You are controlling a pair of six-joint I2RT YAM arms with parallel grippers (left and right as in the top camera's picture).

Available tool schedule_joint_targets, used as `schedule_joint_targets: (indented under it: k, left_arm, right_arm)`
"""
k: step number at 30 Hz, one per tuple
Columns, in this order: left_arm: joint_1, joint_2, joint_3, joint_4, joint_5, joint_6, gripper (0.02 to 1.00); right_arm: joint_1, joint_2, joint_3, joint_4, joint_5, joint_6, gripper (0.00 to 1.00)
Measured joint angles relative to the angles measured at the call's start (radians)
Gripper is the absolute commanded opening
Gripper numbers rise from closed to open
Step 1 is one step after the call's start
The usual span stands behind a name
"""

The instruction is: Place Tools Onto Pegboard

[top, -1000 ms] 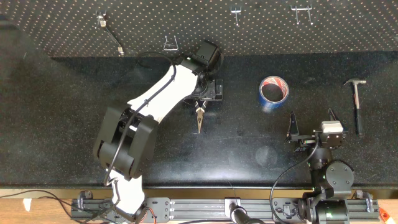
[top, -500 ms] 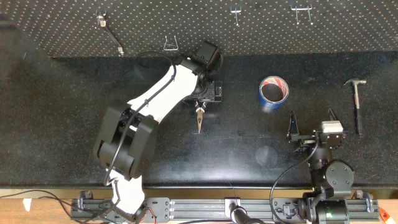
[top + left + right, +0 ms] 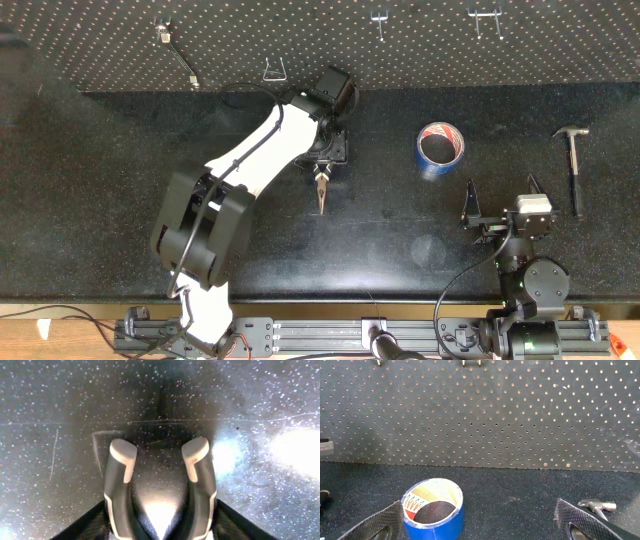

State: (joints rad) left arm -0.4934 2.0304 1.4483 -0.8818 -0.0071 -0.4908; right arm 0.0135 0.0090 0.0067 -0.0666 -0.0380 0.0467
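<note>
The left tool [image 3: 159,452] is held spread open, empty, over the counter [image 3: 120,180].

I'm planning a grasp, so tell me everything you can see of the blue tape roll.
The tape roll is a wide ring, blue outside, its pale inner face printed red and yellow. It lies flat, hole up, on the dark speckled worktop before the pegboard. Only the worktop touches it; the right gripper sits apart from it.
</note>
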Motion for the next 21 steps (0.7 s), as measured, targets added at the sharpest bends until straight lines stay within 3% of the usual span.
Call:
schedule_joint_targets:
  k: [14,21]
  left_arm:
    - [0.000,0.000,0.000,0.000,-0.003,-0.003,0.229]
    - [0.000,0.000,0.000,0.000,-0.003,-0.003,0.196]
  right_arm:
    - [0.000,0.000,0.000,0.000,0.000,0.000,0.985]
    - [0.000,0.000,0.000,0.000,0.000,0.000,0.985]
